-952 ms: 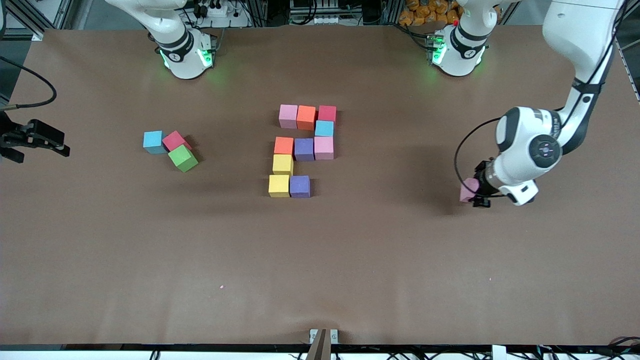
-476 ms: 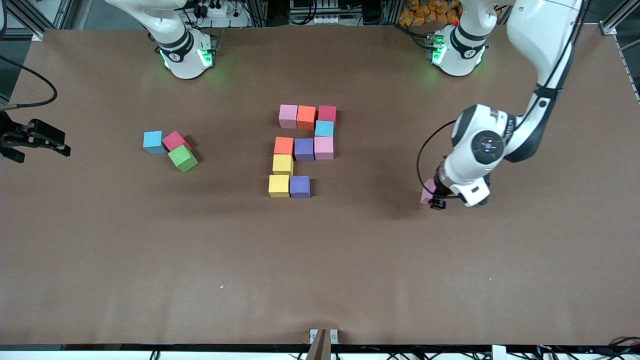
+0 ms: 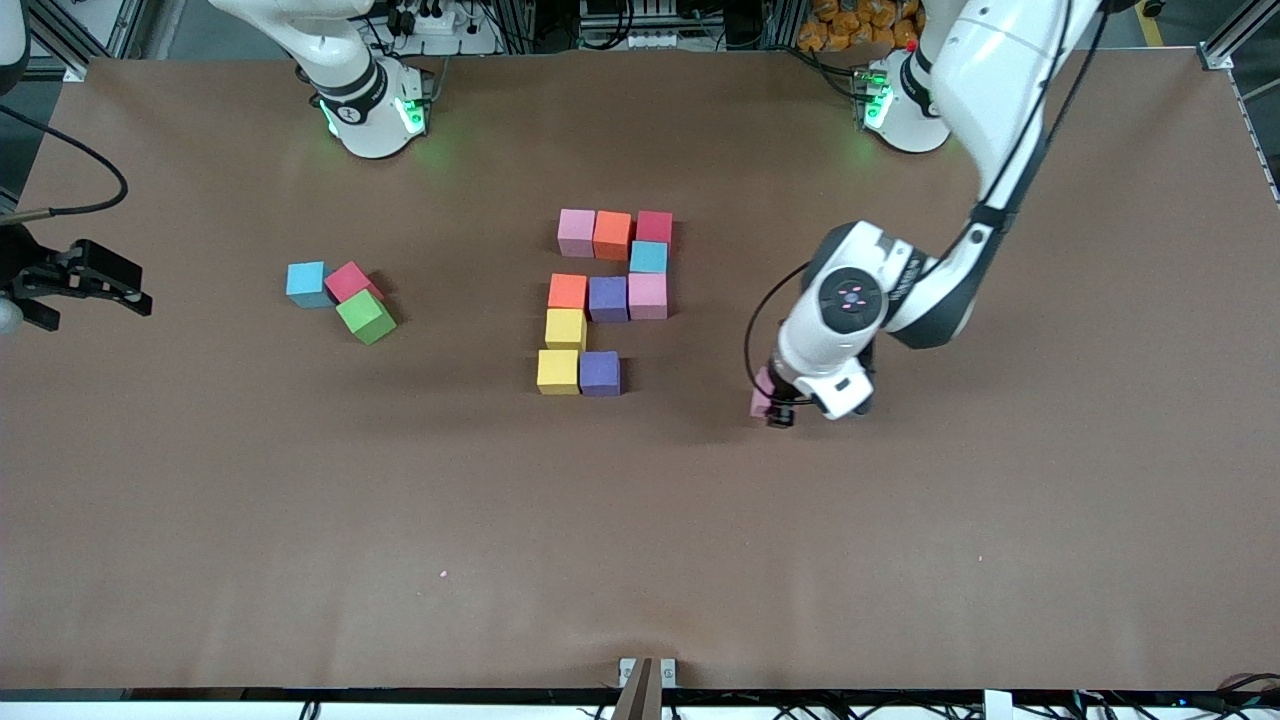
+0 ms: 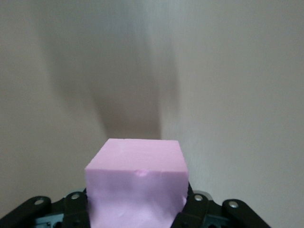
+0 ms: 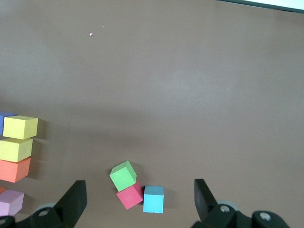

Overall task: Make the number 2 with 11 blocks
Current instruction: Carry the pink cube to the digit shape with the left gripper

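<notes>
**Carrying the Last Pink Block Toward the Number 2**

Carrying a light pink block [image 3: 762, 392], the left tool [image 3: 776, 405] has travelled from the left arm's end of the tabletop [image 3: 900, 560] toward the centre over the last second. Its fingers are closed on the block's sides, as the left wrist view [image 4: 137, 187] confirms. We judge this to be the final piece.

The number 2 [image 3: 606, 300] lies at mid-table with ten blocks placed. The row nearest the front camera holds only a yellow block [image 3: 557, 371] and a purple block [image 3: 600, 373]; the corner slot beside the purple one is unfilled.

The right tool [image 3: 85, 280] waits at the right arm's end, fingers fully spread and holding nothing.

A green cube [image 3: 365, 316], a spare red cube [image 3: 351, 281] and a spare blue cube [image 3: 306, 283] sit clustered toward the right arm's end, well apart from the path. Nothing obstructs the approach.
</notes>
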